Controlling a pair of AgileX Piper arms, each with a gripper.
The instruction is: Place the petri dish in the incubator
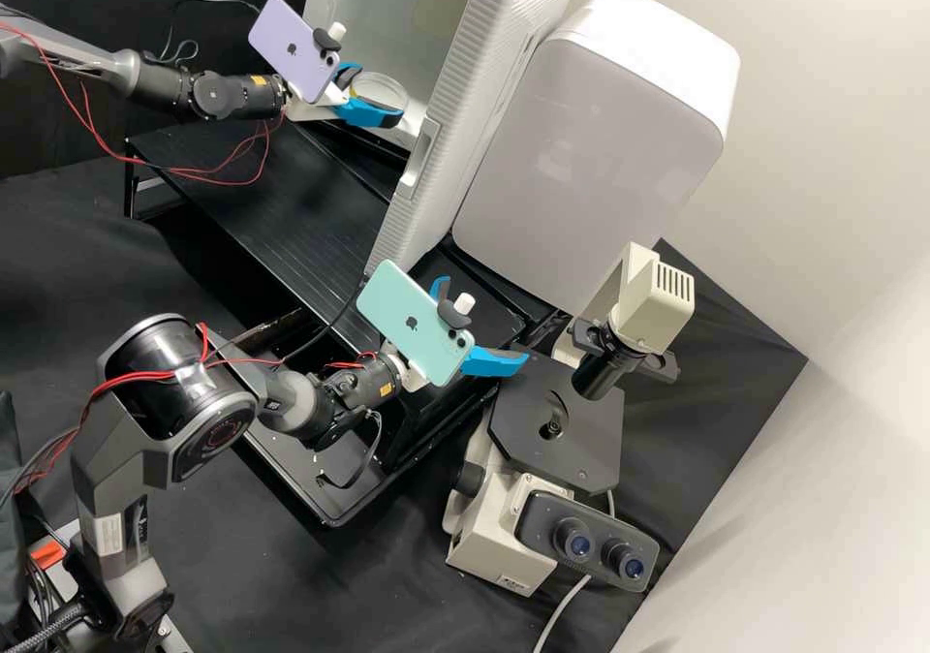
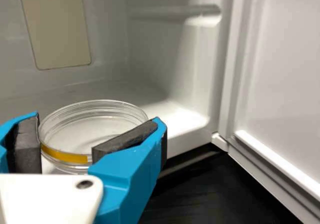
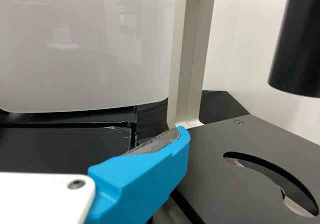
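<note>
The left gripper (image 1: 373, 103) has its fingers wide apart around the petri dish (image 1: 376, 88), and the left wrist view confirms the hold: the left gripper (image 2: 85, 136) has its grey pads (image 2: 125, 140) pressed against opposite sides of the petri dish (image 2: 92, 121). The dish is clear, level and round, and a yellow band (image 2: 62, 156) runs along its side wall between the fingers. It sits at the mouth of the incubator (image 1: 387, 14), above the front part of the white chamber floor (image 2: 180, 116). Whether its base touches that floor cannot be told. The open door (image 2: 280, 84) stands just beside the gripper. The right gripper (image 1: 499, 360) is well apart from the dish, low at the near end of the bench, with one blue finger (image 3: 150, 169) lying next to the black stage (image 3: 250, 154) of the microscope (image 1: 552, 527). The gap between its fingers cannot be told. A black ribbed platform (image 1: 281, 207) lies between the two arms.
</note>
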